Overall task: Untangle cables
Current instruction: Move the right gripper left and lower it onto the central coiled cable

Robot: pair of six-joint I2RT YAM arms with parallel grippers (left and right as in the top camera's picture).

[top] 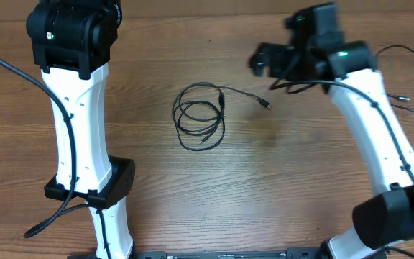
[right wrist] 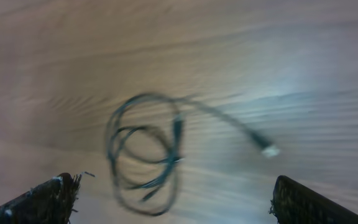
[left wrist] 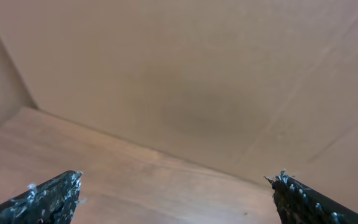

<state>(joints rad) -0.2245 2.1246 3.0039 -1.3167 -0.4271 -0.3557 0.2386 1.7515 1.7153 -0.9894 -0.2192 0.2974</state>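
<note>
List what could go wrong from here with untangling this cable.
1. The cable lies in overlapping loops. The open right tool could pinch several strands at once and tighten the tangle.
2. The left tool is open and faces the wall, so nothing pins the coil. Pulling the plug end might drag everything along.

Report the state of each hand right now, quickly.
Left hand: open, holding nothing.
Right hand: open, holding nothing; the cable lies apart from its fingers.
</note>
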